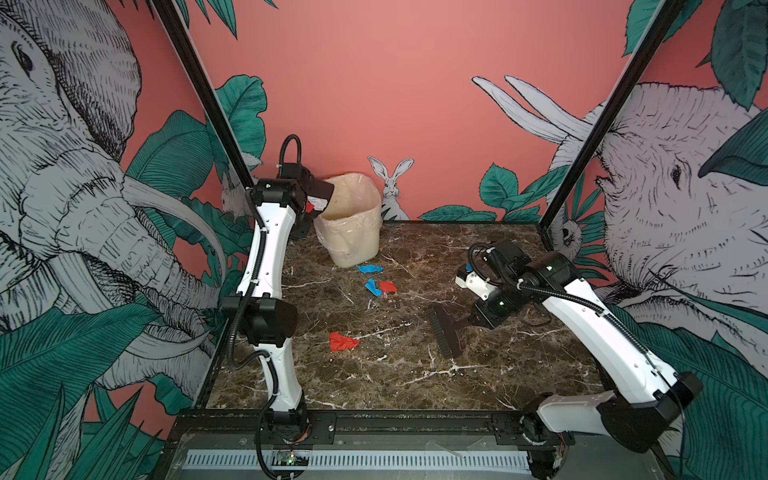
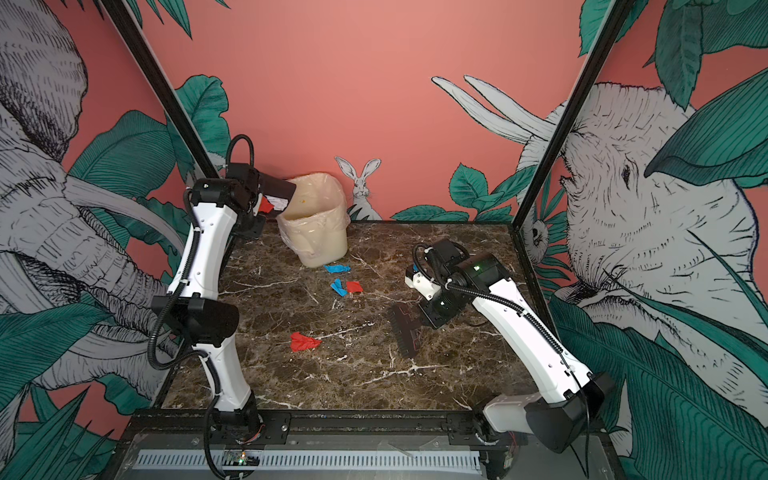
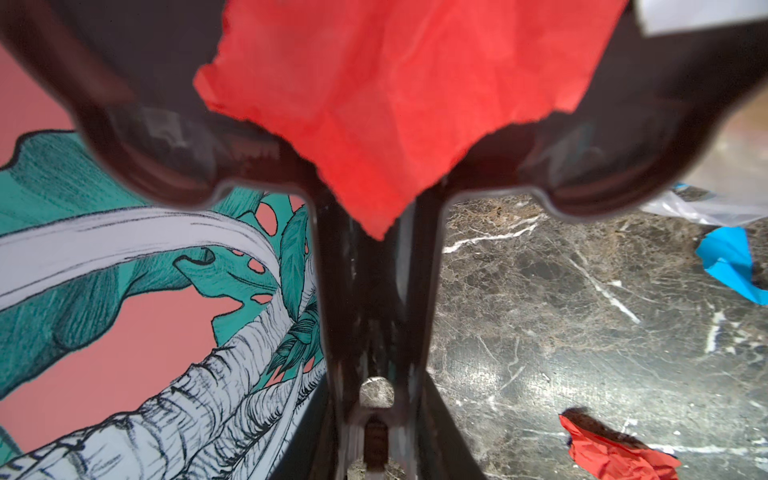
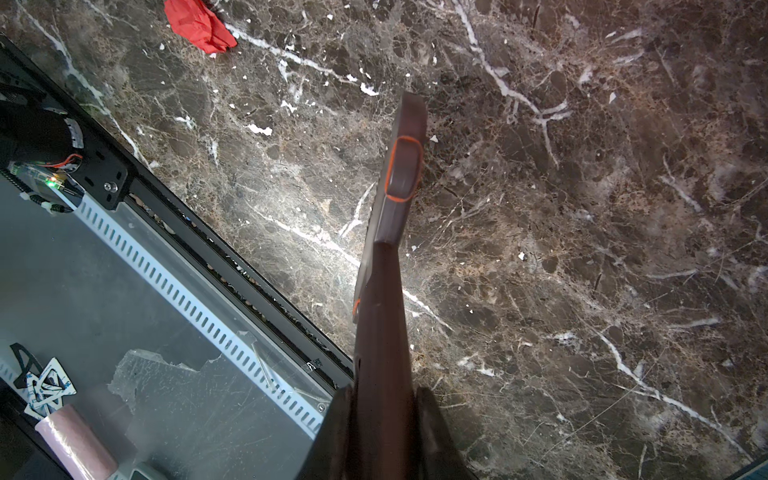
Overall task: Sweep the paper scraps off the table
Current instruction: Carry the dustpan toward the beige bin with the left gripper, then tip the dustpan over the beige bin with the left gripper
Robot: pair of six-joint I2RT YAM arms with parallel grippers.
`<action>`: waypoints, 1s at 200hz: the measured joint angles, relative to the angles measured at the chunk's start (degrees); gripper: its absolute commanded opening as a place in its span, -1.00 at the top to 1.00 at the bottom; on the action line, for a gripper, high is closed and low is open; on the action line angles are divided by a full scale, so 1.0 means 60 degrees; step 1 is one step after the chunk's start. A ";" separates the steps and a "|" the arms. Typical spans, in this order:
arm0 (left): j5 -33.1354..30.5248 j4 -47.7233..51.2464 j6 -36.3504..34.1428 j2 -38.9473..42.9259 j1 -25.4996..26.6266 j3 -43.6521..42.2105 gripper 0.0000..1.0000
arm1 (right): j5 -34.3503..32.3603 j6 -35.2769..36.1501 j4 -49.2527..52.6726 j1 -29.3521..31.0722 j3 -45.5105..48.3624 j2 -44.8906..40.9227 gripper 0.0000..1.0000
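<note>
Right fingers clench the brush handle; left fingers grip a dustpan tilted at the bin rim; red and blue paper scraps lie on the bench between the arms

White arm shells, black joints, ribbed black cables; possibly green lights.

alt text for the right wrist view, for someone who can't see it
The right hand grips a dark brush with orange trim over the brown marble table. One crumpled red paper scrap lies farther out on it.
</note>
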State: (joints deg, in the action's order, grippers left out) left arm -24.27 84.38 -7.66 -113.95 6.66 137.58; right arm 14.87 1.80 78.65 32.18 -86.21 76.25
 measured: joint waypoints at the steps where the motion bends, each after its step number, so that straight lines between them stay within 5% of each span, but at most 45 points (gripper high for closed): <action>1: -0.0015 -0.0004 -0.0004 -0.0011 0.0007 0.0007 1.00 | 0.0000 -0.0004 0.0000 0.0000 -0.0007 0.0004 1.00; 200: -0.3034 -0.0743 -0.1985 -0.0433 0.1494 0.0084 1.00 | 0.0146 -0.0007 0.0171 0.0000 -0.0146 0.0153 1.00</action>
State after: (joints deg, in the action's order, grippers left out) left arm -42.48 79.92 -19.57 -116.55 15.62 138.08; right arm 15.75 1.76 79.68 32.18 -87.09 77.17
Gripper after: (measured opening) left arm 0.282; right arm 0.201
